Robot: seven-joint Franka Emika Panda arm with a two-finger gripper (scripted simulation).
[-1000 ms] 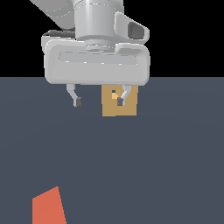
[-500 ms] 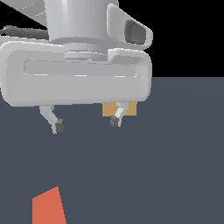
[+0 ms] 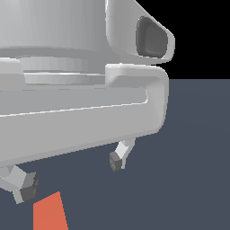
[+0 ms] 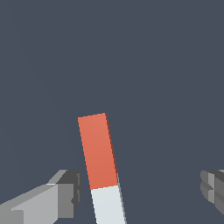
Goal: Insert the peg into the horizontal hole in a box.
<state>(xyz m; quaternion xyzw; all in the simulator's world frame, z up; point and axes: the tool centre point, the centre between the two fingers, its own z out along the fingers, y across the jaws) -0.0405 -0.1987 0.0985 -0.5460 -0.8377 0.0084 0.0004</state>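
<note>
The peg (image 4: 101, 166) lies flat on the dark floor, its orange-red part leading into a pale grey-white part that runs out of the wrist view. In the exterior view only its orange-red end (image 3: 50, 212) shows at the lower edge. My gripper (image 3: 72, 173) hangs open above the floor, its large grey body filling most of the exterior view. The two dark-tipped fingers (image 3: 117, 160) stand wide apart with nothing between them. In the wrist view the peg sits between the fingers (image 4: 65, 194), nearer one of them. The box and its hole are hidden behind the gripper body.
A dark grey-blue floor (image 3: 197, 157) stretches under everything, with black background above its far edge.
The gripper has come much closer to the exterior camera and lower, growing to fill the view. It now covers the tan box that showed behind its fingers before.
</note>
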